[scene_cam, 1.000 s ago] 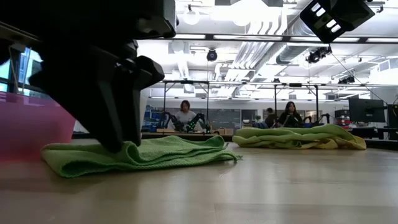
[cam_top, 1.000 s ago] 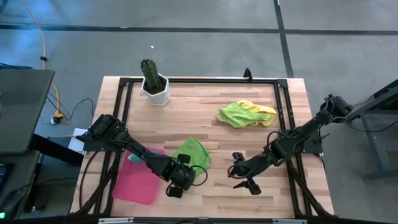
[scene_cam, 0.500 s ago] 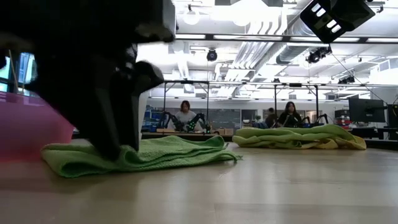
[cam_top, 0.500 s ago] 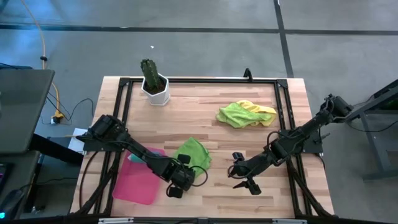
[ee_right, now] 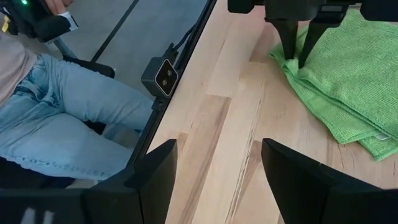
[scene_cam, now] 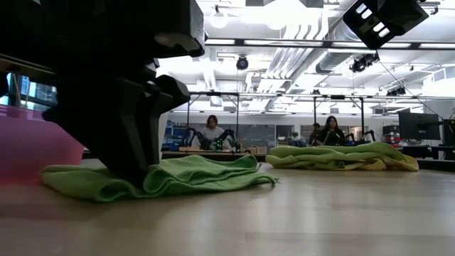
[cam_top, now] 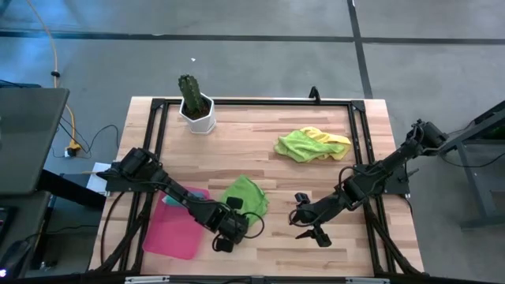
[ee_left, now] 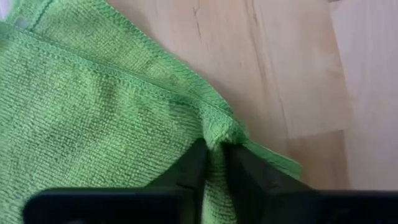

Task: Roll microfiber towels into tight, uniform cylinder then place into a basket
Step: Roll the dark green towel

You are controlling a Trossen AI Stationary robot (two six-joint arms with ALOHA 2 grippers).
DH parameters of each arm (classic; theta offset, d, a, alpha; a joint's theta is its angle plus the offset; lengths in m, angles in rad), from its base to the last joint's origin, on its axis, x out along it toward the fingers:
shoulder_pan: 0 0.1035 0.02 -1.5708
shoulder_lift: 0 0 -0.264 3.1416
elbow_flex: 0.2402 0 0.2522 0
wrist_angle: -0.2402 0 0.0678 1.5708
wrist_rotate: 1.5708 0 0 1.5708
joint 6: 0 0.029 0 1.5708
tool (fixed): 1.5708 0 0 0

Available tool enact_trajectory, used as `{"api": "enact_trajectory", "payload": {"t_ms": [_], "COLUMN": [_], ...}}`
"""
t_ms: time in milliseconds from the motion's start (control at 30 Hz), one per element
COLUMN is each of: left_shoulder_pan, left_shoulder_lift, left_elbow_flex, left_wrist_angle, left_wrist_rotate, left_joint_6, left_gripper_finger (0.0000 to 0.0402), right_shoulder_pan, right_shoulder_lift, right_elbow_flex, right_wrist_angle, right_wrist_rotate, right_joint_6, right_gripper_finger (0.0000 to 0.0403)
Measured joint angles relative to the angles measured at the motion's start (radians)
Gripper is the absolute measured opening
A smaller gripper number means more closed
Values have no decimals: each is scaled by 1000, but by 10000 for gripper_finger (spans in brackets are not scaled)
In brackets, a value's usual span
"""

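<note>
The left gripper (cam_top: 230, 229) was down near the tabletop's (cam_top: 268, 166) front edge, its fingers (ee_left: 186, 174) pinched narrowly on a corner fold of the green towel (cam_top: 245, 195). That towel lay flat beside the pink basket (cam_top: 177, 229) at the front left. The right gripper (cam_top: 309, 226) hung with jaws wide apart, holding nothing. Lime and yellow towels (cam_top: 310, 144) lay bunched toward the back right.

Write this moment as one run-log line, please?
left gripper: shut on corner of green microfiber towel | right gripper: open, waiting above bare wood | shallow pink-red rectangular basket: teal towel seen inside | lime-and-yellow towel heap: untouched
</note>
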Motion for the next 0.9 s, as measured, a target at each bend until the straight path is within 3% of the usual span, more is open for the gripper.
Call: {"api": "enact_trajectory", "payload": {"t_ms": [100, 500, 900], "left_shoulder_pan": [1, -1, -1], "left_shoulder_lift": [-8, -41, -42], "left_elbow_flex": [-1, 21, 27], "left_wrist_angle": [-1, -21, -13], "left_wrist_rotate": [4, 101, 140], "left_joint_6": [-1, -61, -83], "left_gripper_finger": [9, 10, 79], "right_shoulder_pan": [0, 0, 0], "right_shoulder_lift": [0, 0, 0], "right_elbow_flex": [0, 0, 0], "right_wrist_angle": [0, 34, 37], "right_wrist_rotate": [0, 0, 0], "right_joint_6": [4, 0, -2], "right_gripper_finger": [227, 227, 227]}}
